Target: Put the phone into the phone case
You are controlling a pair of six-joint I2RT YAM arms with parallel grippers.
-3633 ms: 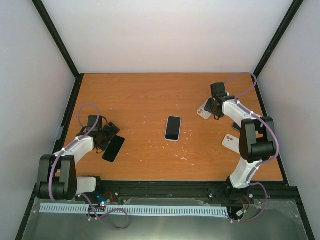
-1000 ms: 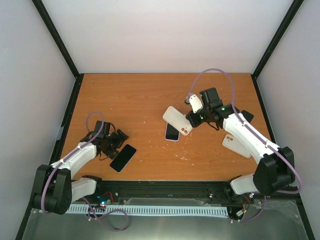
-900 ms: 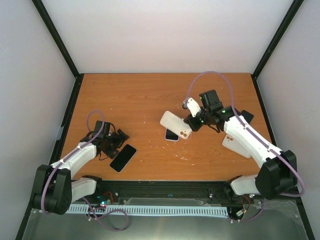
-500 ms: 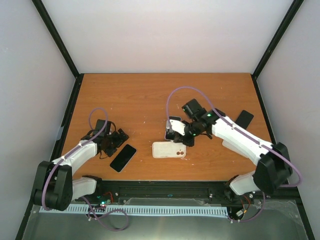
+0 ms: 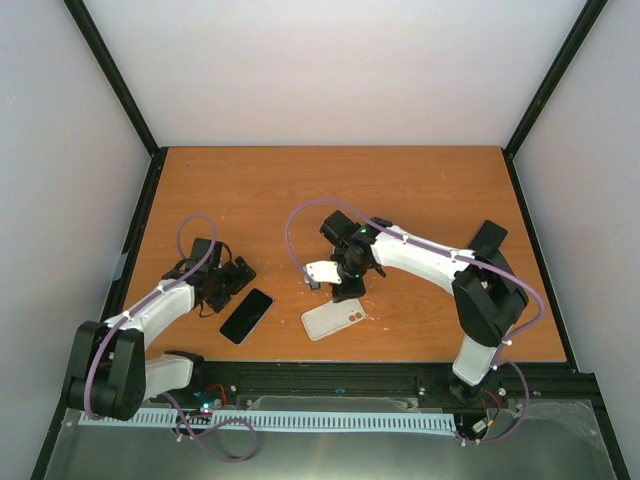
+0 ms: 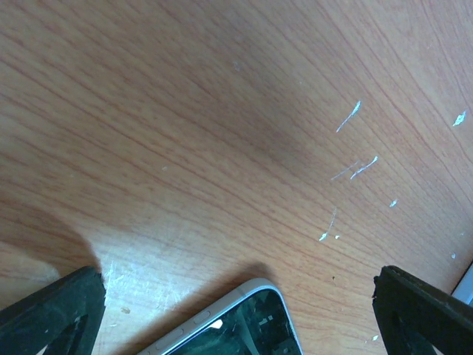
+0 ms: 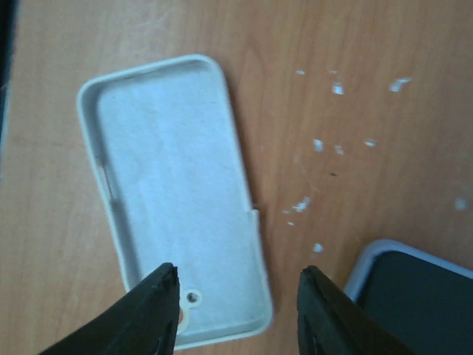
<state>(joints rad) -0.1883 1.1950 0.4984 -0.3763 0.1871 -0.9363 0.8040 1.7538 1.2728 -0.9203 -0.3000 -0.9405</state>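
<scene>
Wood-grain desk, top view. The white phone case lay flat just off the tips of the right fingers, on their near side. A black phone lay just beside the left fingers. A dark flat object sat well apart from both pairs, at the right edge. From here I could not tell how either pair of fingers stood.

Left wrist view. The left fingers were spread wide with nothing gripped. One corner of the black phone showed between them, screen up, on the desk. I could not tell if the tips touched it.

Right wrist view. The right fingers were spread and empty. The phone case lay directly under and ahead of them, open side up, with the camera cut-out nearest the tips. A pale-rimmed phone lay just outside the other finger, apart from the case.

Judgement: the case was placed and ready, and no phone was in it yet. The step in hand was fetching a phone. The next move called for pinching one phone by its long edges, squaring it over the open case with its camera end at the cut-out, and pressing it down.

Writing: no brand, label or text was legible in any view.
</scene>
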